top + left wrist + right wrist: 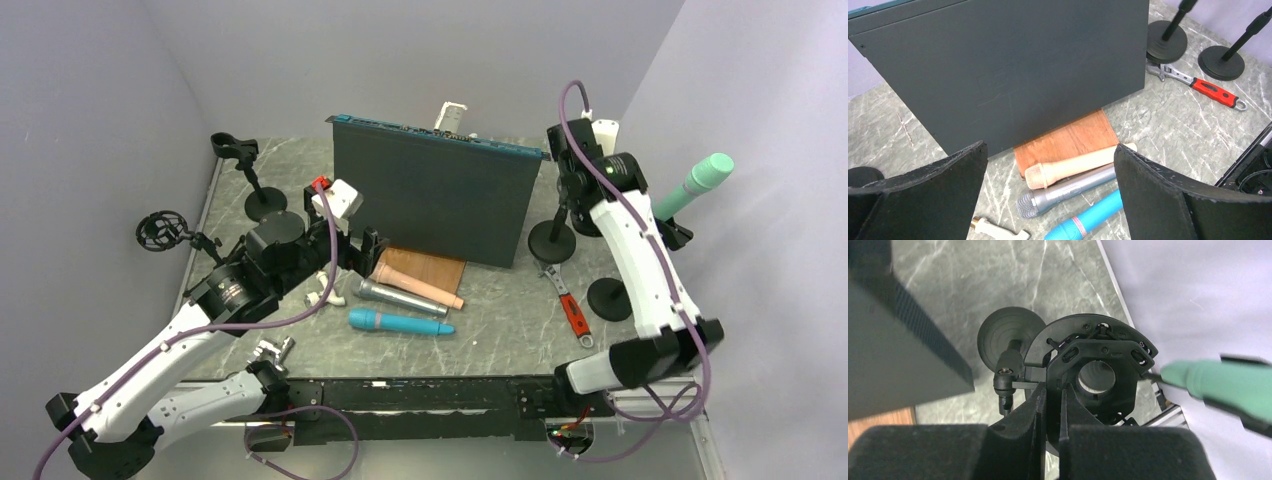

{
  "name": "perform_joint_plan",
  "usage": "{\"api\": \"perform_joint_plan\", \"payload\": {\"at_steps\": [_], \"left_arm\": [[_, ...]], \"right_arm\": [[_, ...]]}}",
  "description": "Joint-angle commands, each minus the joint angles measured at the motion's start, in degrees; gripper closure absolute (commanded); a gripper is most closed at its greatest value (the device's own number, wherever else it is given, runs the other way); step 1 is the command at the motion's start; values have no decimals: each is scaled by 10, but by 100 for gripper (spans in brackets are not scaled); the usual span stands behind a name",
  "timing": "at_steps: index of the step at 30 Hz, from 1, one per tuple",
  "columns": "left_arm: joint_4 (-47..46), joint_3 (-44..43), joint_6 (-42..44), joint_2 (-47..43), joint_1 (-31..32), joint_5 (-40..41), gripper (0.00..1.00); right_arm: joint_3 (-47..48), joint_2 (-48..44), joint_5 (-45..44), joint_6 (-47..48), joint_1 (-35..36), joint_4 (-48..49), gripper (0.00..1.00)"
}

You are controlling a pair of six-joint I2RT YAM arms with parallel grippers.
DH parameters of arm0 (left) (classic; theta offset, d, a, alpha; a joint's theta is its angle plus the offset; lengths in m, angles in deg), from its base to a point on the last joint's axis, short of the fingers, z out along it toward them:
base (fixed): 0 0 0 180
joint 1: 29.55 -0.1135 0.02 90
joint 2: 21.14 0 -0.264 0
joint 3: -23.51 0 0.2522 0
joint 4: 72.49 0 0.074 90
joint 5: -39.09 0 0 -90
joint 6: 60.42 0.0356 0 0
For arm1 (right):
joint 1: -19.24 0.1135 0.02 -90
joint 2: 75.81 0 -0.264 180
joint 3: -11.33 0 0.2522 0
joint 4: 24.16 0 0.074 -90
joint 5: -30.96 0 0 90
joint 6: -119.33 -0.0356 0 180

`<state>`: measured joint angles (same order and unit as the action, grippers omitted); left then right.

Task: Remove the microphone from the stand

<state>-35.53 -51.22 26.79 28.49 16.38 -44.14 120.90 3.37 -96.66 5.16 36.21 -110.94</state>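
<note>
Right gripper [1053, 390]: jaws pinched together on the thin rim of a black shock mount [1098, 355] at the far right of the table. Green microphone [695, 185]: just right of that mount, tilted, seated in a clip [678, 233]. Left gripper [1050, 150]: jaws spread wide, holding nothing, above three loose microphones [1063, 192] lying near a dark panel [998, 65].

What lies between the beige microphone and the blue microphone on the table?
A silver-grey mesh-headed microphone lies between the beige microphone and the blue microphone; the left wrist view shows it clearly.
</note>
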Motion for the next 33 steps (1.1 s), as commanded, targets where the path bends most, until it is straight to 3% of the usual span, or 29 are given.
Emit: {"api": "perform_joint_plan", "payload": {"at_steps": [1,7,19,26,30,33], "left_arm": [[-26,3,-10,-10,-1,-8,0],[-32,8,-13,-11,-2,-14,1],[-31,8,-9,-8,-1,-9,0],[-31,8,-9,-8,-1,-11,1],[-31,8,-10,-7,-1,-14,1],[-32,8,-10,-8,-2,-16,1]], "right_arm": [[49,53,12,45,-57,125,100],[131,165,84,40,-128,184,100],[379,388,116,31,-154,162,100],[364,402,141,43,-162,172,68],[389,404,143,55,-164,152,37],[418,389,149,60,-163,125,27]]}}
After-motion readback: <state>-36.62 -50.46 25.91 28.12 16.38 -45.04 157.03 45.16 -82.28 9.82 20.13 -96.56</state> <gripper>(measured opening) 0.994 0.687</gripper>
